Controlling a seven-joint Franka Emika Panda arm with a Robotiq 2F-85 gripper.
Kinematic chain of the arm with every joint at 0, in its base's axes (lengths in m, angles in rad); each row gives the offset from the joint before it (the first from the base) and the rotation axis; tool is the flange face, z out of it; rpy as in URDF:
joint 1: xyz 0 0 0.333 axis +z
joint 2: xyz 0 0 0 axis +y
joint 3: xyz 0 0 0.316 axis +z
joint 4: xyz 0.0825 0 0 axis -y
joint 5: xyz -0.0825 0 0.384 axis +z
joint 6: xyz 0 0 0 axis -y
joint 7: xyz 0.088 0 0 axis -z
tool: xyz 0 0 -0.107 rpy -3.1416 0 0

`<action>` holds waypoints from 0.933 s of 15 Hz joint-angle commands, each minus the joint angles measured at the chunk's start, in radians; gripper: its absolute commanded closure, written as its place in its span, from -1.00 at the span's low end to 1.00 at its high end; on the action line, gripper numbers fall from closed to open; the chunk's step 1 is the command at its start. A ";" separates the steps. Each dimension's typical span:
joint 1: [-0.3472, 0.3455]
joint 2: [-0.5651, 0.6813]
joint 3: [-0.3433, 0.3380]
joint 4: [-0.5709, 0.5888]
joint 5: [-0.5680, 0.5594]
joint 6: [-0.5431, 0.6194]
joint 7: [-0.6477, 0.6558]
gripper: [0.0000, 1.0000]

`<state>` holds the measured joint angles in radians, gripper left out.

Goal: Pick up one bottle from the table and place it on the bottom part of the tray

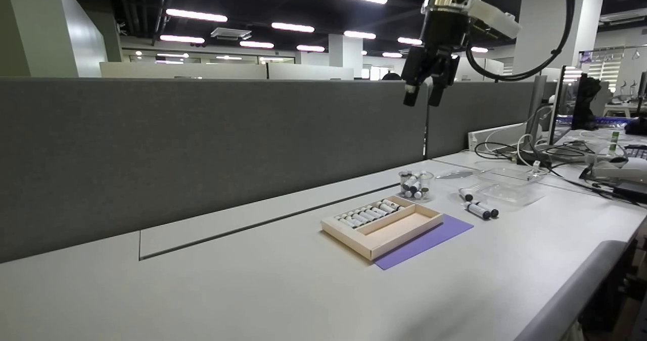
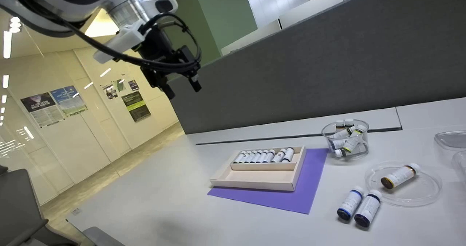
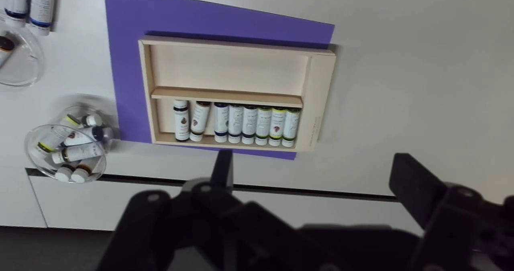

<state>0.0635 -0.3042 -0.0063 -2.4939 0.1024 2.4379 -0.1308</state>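
While the gripper (image 1: 422, 98) hangs at the upper right of an exterior view, above the white table (image 1: 252, 290), its fingers (image 3: 415, 186) stand spread wide apart; beige tray (image 3: 323, 102), upper centre of the wrist view, lying partly on a purple mat (image 3: 124, 82); eight bottles (image 3: 249, 122) in its lower compartment there; two bottles (image 2: 368, 209) side by side on the table, lower right of an exterior view; one bottle (image 2: 402, 176) near them on a round clear dish (image 2: 426, 193); clear cup (image 2: 362, 150) holding more bottles (image 2: 352, 141), right of centre.
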 commanded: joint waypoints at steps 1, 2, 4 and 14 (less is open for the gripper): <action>-0.054 0.137 -0.084 0.093 -0.013 0.008 -0.107 -1.00; -0.075 0.179 -0.100 0.115 -0.033 0.020 -0.131 -1.00; -0.132 0.297 -0.120 0.194 -0.126 0.054 -0.134 -1.00; -0.164 0.310 -0.111 0.185 -0.164 0.074 -0.106 -1.00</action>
<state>-0.0959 0.0061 -0.1231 -2.3106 -0.0609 2.5148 -0.2387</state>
